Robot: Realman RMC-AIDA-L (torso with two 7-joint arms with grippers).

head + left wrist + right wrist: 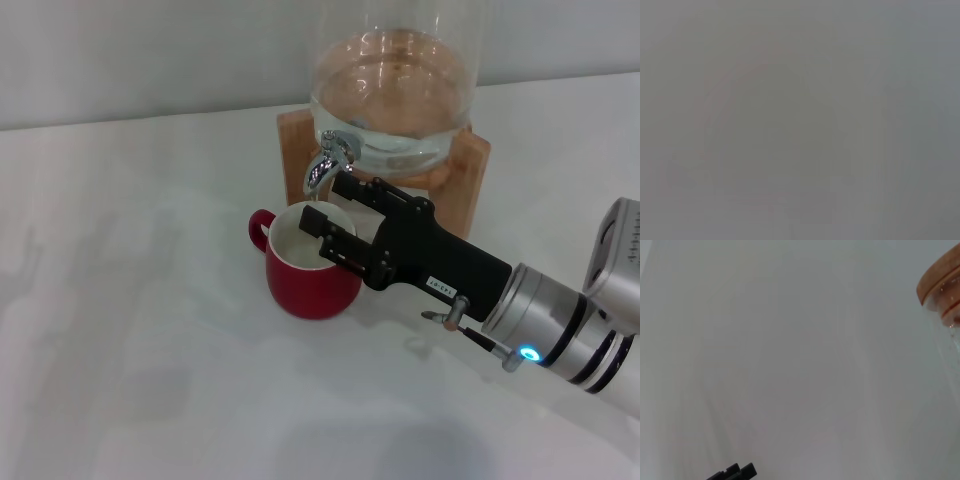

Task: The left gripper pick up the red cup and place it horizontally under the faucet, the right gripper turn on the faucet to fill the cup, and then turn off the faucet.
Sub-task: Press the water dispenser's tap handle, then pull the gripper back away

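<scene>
1. The red cup (pixel 305 268) stood upright on the white table (pixel 130 350), just in front of the wooden stand (pixel 470 160). It was squat and round-bellied, glossy red outside and white inside, with its loop handle pointing to the robot's left.
2. The faucet (pixel 330 158) was a small chrome spigot on the front of the clear glass jar (pixel 395 90), its spout hanging over the cup's far rim. The jar held water and rested on the stand.
3. The right gripper (pixel 335 217) reached in from the right on a silver wrist with a blue light. Its long black body bore a small white label. The two fingers were parted a moderate way: the upper tip lay just beside the faucet, the lower one over the cup's mouth. They held nothing that could be seen.
4. The right wrist view showed only a black finger tip (pixel 735 472) and the jar's edge with its wooden lid (pixel 940 277).
5. The left gripper appeared in no view; the left wrist view was a grey blur.
</scene>
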